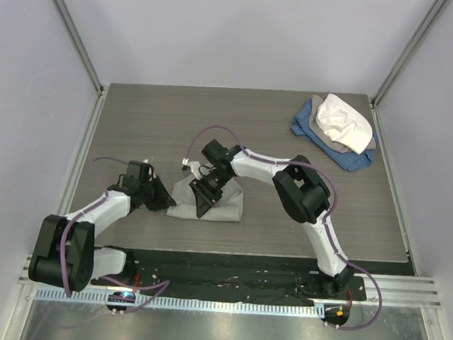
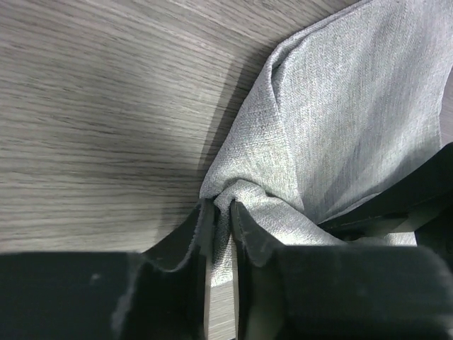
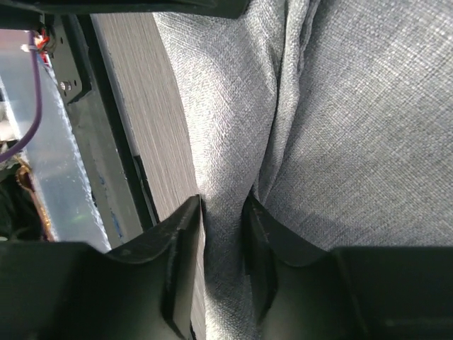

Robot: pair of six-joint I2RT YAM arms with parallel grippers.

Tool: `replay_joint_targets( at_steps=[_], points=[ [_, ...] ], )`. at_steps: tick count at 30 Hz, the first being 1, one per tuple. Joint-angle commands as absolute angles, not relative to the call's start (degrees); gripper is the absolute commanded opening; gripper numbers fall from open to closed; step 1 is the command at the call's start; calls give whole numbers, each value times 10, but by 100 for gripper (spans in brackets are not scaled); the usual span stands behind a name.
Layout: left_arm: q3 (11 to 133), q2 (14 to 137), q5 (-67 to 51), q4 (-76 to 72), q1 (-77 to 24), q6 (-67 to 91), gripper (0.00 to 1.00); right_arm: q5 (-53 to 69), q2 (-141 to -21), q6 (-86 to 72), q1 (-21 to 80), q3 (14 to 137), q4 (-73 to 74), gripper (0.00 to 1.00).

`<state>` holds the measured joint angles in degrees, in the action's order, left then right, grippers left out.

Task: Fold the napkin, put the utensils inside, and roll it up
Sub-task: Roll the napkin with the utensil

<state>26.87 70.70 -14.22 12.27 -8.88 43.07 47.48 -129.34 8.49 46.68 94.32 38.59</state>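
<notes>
From above: the plain light grey cloth napkin (image 1: 225, 206) sits in the middle of the grey wood-grain desk (image 1: 152, 126), towards the near edge. It's spread mostly flat, with its near edge folded over. The left arm's black fingers (image 1: 161, 196) meet its left edge, and the right arm's black fingers (image 1: 205, 203) come down on its middle. Far right, well apart from the action, lies a heap of blue, grey and white cloths (image 1: 336, 129). No utensils show anywhere here.

Over to the left wrist camera: the left arm's fingers (image 2: 200, 237) are drawn narrow, pinching a gathered bit of the napkin (image 2: 340, 127). The cloth puckers right at the tips and fans away up and to the right, throwing a shadow on the desk (image 2: 85, 106).

Now the right wrist camera: the right arm's fingers (image 3: 180, 237) are narrow too, with a raised ridge of the napkin (image 3: 354, 106) running between them. It looks like they're letting go of that crease. A strip of desk (image 3: 159, 120) shows on the left of this view.

My call: this is the folding step, and it's early going. The left arm grips the cloth, and a fold is already laid down along the near edge. Fetching the utensils, placing them inside and rolling the napkin up are all left to do.
</notes>
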Motion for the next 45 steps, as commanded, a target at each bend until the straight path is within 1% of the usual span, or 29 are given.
replay_joint_targets(
  at_steps=[1, 2, 3, 5, 6, 8, 10, 11, 13, 14, 16, 20, 28, 35, 38, 39, 40, 41, 42, 43, 44, 45],
  points=[
    [280, 734, -144, 110, -89, 420, 8, 354, -1247, 79, 468, 952, 397, 42],
    [282, 739, -147, 112, -90, 419, 6, 345, -1226, 79, 468, 952, 394, 44],
    [285, 746, -149, 112, -89, 417, 5, 333, -1213, 79, 470, 950, 390, 49],
    [291, 753, -155, 119, -89, 414, 1, 287, -1172, 85, 480, 940, 366, 54],
    [294, 757, -156, 120, -89, 411, 0, 265, -1156, 90, 485, 918, 350, 60],
    [303, 766, -157, 130, -90, 407, 0, 196, -1107, 109, 507, 883, 291, 66],
    [313, 774, -158, 138, -90, 405, 0, 141, -1076, 122, 529, 822, 245, 78],
    [316, 777, -157, 147, -89, 403, 0, 82, -1064, 145, 553, 801, 201, 80],
    [326, 785, -158, 154, -89, 402, 0, 25, -1037, 170, 582, 745, 161, 82],
    [329, 787, -158, 162, -89, 400, 0, -24, -1028, 188, 607, 718, 128, 83],
    [336, 791, -159, 165, -89, 397, 0, -50, -1027, 204, 623, 701, 92, 83],
    [345, 795, -161, 171, -90, 397, 0, -93, -1045, 229, 647, 688, 71, 84],
    [352, 798, -163, 178, -90, 394, 0, -98, -1083, 251, 648, 699, 76, 79],
    [359, 802, -165, 181, -89, 392, 0, -71, -1105, 247, 645, 708, 94, 72],
    [363, 804, -170, 178, -89, 388, 0, -43, -1122, 231, 636, 726, 122, 61],
    [364, 803, -172, 178, -89, 387, 0, -33, -1127, 226, 632, 731, 131, 56],
    [364, 800, -172, 176, -90, 386, 2, -21, -1132, 221, 627, 742, 151, 49],
    [365, 795, -169, 178, -90, 386, 7, 18, -1136, 208, 615, 748, 162, 45],
    [366, 791, -158, 178, -89, 386, 17, 35, -1145, 204, 609, 752, 174, 42],
    [368, 779, -151, 179, -89, 386, 22, 59, -1150, 197, 602, 763, 196, 39],
    [371, 772, -145, 183, -89, 385, 26, 102, -1155, 183, 595, 768, 207, 38],
    [374, 766, -130, 188, -89, 384, 35, 132, -1168, 174, 578, 773, 217, 37]
  ],
)
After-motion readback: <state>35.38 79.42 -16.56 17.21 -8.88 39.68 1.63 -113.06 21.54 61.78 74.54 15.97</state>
